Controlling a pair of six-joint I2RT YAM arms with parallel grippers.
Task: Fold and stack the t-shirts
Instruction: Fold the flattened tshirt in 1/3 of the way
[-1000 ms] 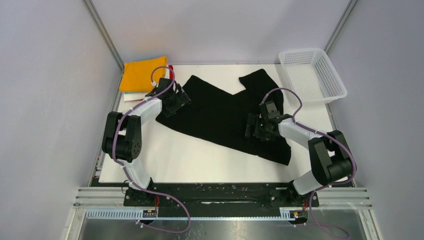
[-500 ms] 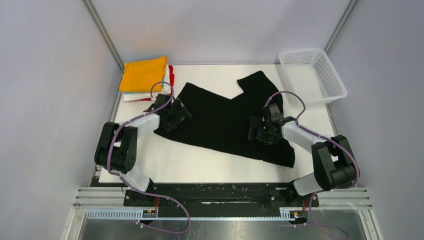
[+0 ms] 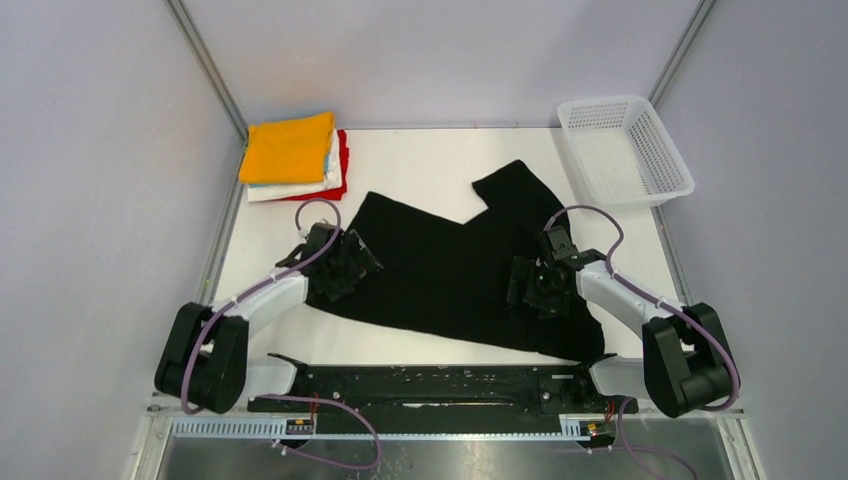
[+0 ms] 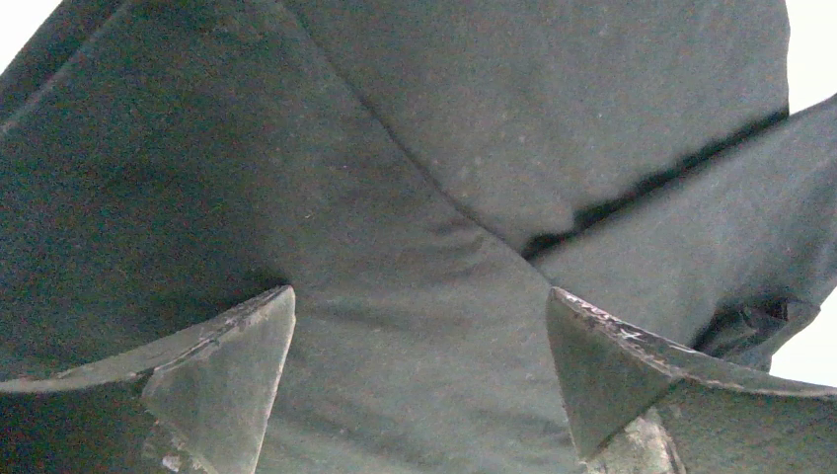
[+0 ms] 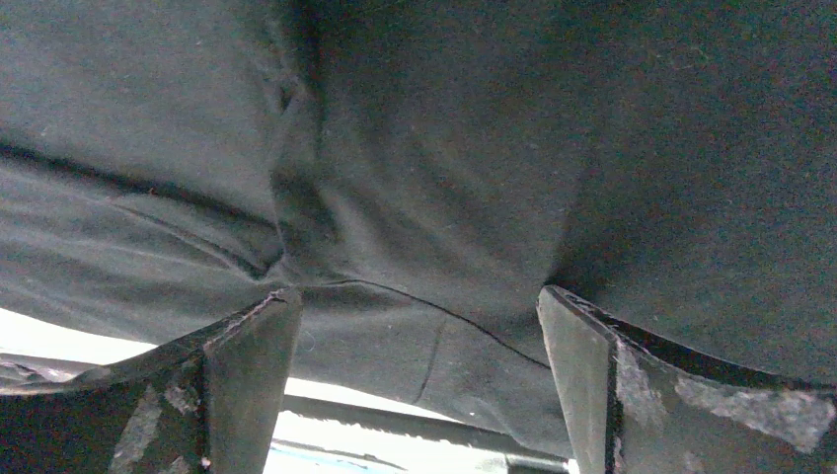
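No text, label, brand mark or number is legible in any view, whether on the black t-shirt (image 3: 440, 270), the folded stack (image 3: 290, 150) at upper left, or the white basket (image 3: 605, 101) at upper right.

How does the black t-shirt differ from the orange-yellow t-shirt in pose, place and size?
The black t-shirt is spread out unfolded and creased; the orange-yellow t-shirt is folded into a neat rectangle. The black one lies on the table; the orange-yellow one tops a stack in the far-left corner. The black one covers far more area. Both are plain cloth.
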